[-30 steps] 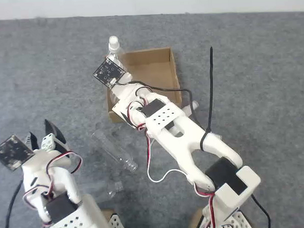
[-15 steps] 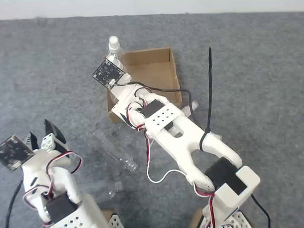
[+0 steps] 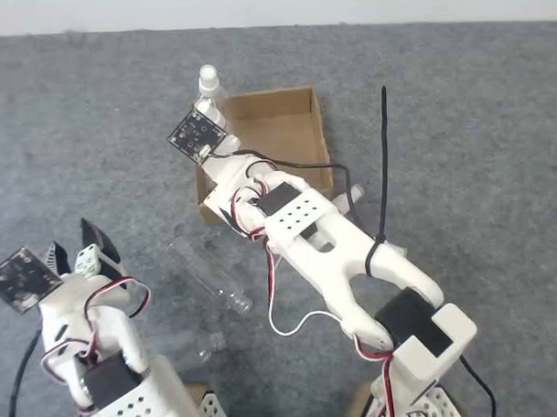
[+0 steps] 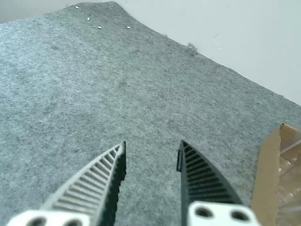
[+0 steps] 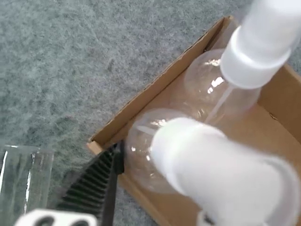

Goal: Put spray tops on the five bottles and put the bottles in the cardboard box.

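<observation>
The tabletop is covered in a grey, felt-like fabric. An open cardboard box sits on it. A clear bottle lies on its side near the box's near corner, with a second bottle lying closer to the arm bases.

Your box is crowded along its left wall: two topped bottles stand there, with the right arm over its near half. Its far-right part is bare. A loose bottle lies on the desk between the arms. Bare desk lies ahead of the left gripper.
</observation>
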`<state>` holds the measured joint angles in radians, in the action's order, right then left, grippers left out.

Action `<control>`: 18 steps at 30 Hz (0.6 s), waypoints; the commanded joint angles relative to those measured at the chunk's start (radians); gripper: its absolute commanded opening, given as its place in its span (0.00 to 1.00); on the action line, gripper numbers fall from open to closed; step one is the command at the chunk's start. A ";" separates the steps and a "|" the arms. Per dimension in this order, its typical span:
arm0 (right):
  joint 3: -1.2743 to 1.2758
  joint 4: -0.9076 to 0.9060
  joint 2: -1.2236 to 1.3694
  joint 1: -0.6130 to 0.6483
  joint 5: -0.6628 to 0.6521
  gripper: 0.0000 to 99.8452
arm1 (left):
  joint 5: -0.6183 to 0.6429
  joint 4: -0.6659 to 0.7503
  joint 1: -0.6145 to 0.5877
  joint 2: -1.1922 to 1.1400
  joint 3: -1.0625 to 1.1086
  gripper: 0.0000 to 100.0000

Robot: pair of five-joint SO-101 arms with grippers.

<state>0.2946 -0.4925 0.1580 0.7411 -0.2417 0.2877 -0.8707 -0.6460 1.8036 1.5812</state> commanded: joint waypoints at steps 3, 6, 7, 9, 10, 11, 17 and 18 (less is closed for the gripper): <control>-0.064 -0.024 -0.016 0.001 0.003 0.25 | -0.005 0.032 -0.002 0.017 -0.015 0.17; -0.064 -0.024 -0.018 0.001 0.003 0.25 | -0.005 0.032 -0.002 0.017 -0.015 0.17; -0.064 -0.024 -0.019 0.001 0.003 0.25 | -0.005 0.032 -0.002 0.017 -0.015 0.17; -0.064 -0.024 -0.027 0.001 0.002 0.25 | -0.005 0.032 -0.002 0.017 -0.015 0.17; -0.063 -0.025 -0.036 0.001 0.003 0.25 | -0.005 0.032 -0.002 0.017 -0.015 0.17; -0.060 -0.025 -0.048 0.001 0.003 0.25 | -0.005 0.032 -0.002 0.017 -0.015 0.17; -0.060 -0.088 -0.114 -0.001 0.008 0.25 | -0.005 0.032 -0.002 0.017 -0.015 0.17; -0.060 -0.094 -0.124 -0.001 0.008 0.25 | -0.005 0.032 -0.002 0.017 -0.015 0.17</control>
<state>0.2946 -0.5508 0.1458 0.7411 -0.2417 0.2877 -0.8707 -0.6460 1.8036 1.5812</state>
